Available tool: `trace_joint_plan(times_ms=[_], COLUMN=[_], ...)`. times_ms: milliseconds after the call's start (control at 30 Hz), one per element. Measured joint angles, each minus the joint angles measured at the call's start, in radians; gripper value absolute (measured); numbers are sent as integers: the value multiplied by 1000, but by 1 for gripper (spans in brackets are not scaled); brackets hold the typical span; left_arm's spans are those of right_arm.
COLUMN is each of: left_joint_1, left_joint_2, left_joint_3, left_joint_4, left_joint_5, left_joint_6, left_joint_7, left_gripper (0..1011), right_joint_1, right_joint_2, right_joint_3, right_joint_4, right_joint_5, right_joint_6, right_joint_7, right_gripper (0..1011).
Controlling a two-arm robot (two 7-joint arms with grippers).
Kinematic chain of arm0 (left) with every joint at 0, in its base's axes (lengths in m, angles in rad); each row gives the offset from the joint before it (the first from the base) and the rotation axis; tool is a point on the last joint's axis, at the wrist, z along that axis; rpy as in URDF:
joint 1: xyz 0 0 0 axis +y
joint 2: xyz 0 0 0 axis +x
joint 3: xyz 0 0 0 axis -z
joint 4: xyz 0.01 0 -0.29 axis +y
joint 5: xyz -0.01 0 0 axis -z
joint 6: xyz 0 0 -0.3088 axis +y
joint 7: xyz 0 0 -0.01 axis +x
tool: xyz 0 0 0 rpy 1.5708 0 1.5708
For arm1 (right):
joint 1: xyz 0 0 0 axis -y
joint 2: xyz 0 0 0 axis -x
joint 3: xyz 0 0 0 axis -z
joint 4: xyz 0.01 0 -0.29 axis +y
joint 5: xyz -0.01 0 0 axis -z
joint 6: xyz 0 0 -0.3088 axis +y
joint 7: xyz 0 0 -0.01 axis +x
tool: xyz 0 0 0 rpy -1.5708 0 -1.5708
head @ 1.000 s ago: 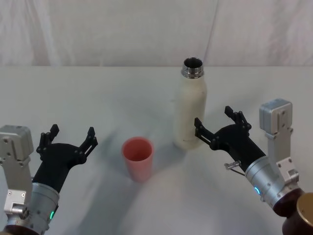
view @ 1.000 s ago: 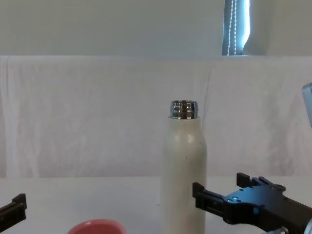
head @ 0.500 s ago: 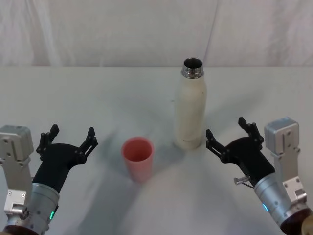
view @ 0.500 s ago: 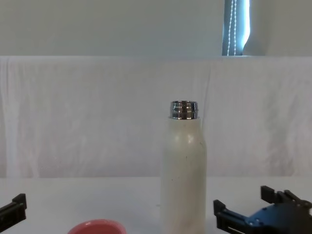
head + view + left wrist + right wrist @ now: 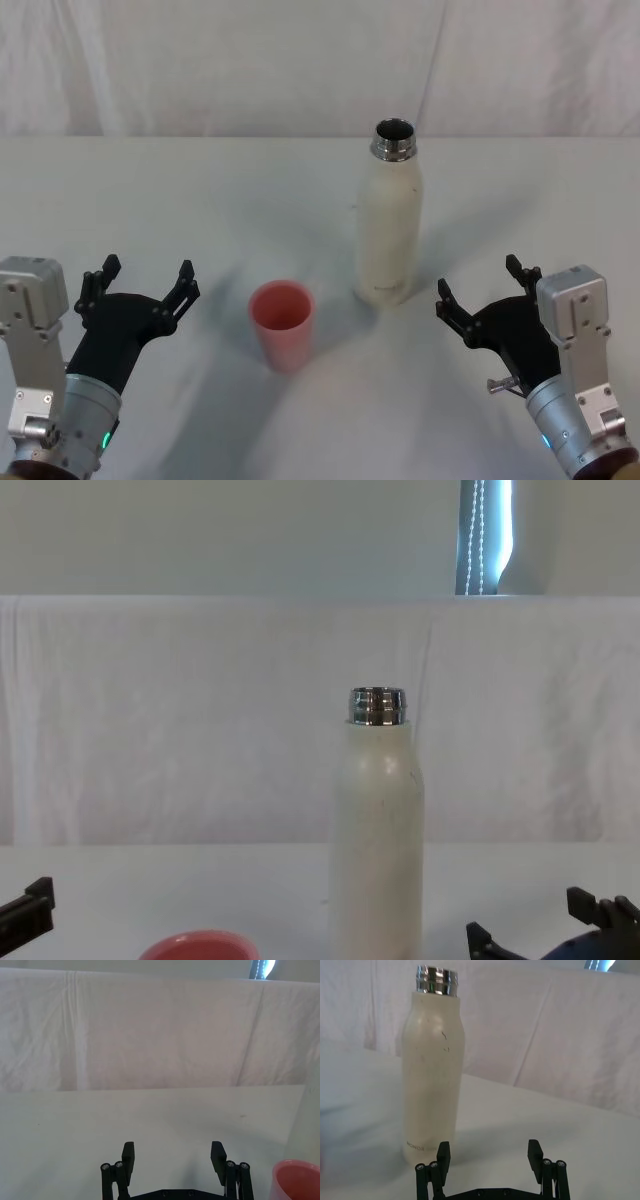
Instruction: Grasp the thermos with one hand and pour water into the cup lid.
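While the thermos (image 5: 390,218) stands upright and uncapped on the white table (image 5: 200,200), right of centre, the cup lid (image 5: 282,323) sits nearer and to its left, apart from it. Right gripper (image 5: 482,290) hovers near-right of the bottle, jaws spread, touching nothing. Left gripper (image 5: 140,282) rests spread at near left.
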Motion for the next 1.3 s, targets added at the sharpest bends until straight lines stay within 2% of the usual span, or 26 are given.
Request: trace_joint_plan(times_ms=[267,367,1300], left_joint_1=[0,0,0], left_joint_2=[0,0,0], left_joint_3=[0,0,0], left_joint_4=[0,0,0], left_joint_5=[0,0,0], left_joint_6=[0,0,0], left_joint_7=[0,0,0], left_gripper=[1001,1001,1001], right_joint_1=[0,-2,0], right_joint_2=[-20,-26,-25], right_joint_3=[25,32,29], right_joint_4=[10,4,6], right_joint_5=[-10,-36,-23], right_joint_6=[-8,-8,-7], right_joint_7=[0,-8,-3], right_gripper=[1001,1001,1001])
